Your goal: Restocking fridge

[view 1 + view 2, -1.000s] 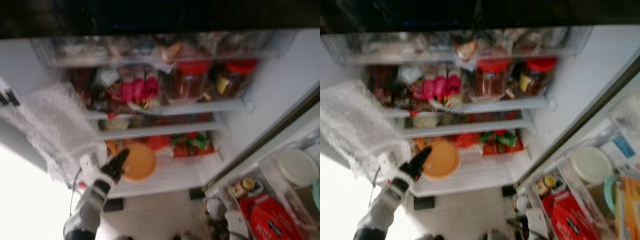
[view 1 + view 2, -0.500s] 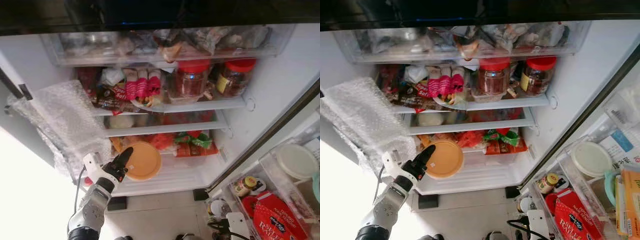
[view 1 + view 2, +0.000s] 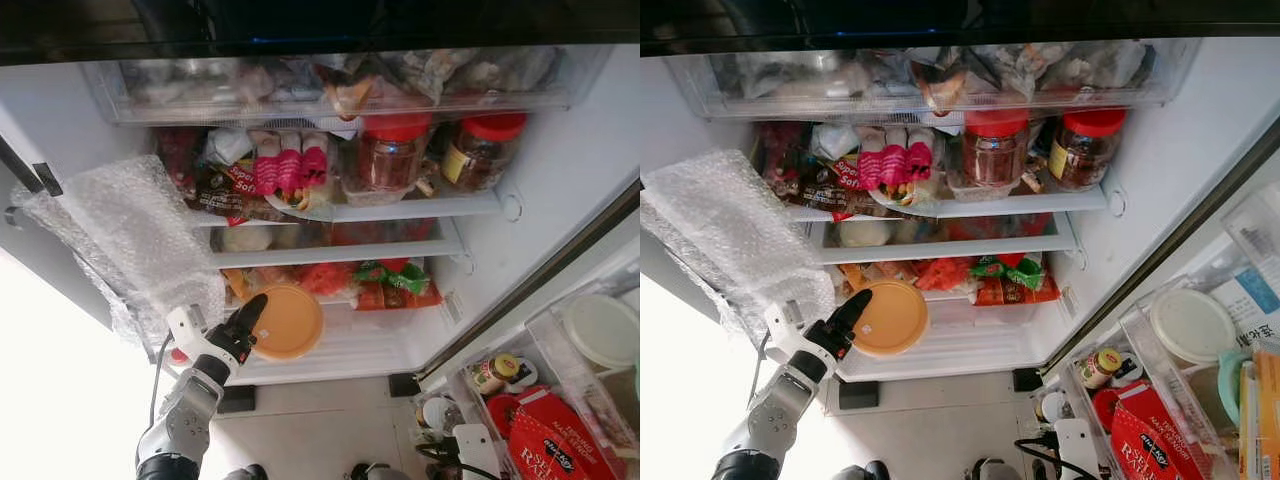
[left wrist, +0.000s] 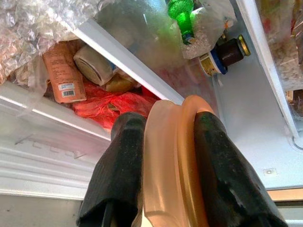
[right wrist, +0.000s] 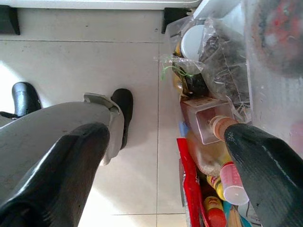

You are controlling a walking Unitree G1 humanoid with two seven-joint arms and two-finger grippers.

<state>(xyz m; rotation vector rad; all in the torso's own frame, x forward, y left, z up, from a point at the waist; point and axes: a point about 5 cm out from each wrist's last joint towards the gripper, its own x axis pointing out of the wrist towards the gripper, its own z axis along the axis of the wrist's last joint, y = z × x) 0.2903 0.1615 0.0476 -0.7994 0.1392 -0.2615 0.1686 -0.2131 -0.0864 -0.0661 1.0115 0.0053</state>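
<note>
The fridge (image 3: pixel 560 200) stands open before me. My left gripper (image 3: pixel 247 318) is shut on a round orange lidded container (image 3: pixel 290 322), held on edge at the front of the lowest shelf (image 3: pixel 350 350). In the left wrist view the two black fingers (image 4: pixel 124 175) clamp the container's rim (image 4: pixel 173 161) from both sides, with red bags and a tin on the shelf behind it. My right gripper (image 5: pixel 161 165) hangs open over the tiled floor, beside the door's bottom shelf.
Two red-lidded jars (image 3: pixel 392 152) and pink packets (image 3: pixel 285 170) crowd the upper shelf. Bubble wrap (image 3: pixel 130 235) hangs off the left wall just above my left arm. The door shelves at right hold a red bag (image 3: pixel 555 440), a small jar (image 3: pixel 495 370) and a white lid (image 3: pixel 602 330).
The camera has shifted slightly and the picture has sharpened. My left gripper keeps the orange container at the same spot by the lowest shelf.
</note>
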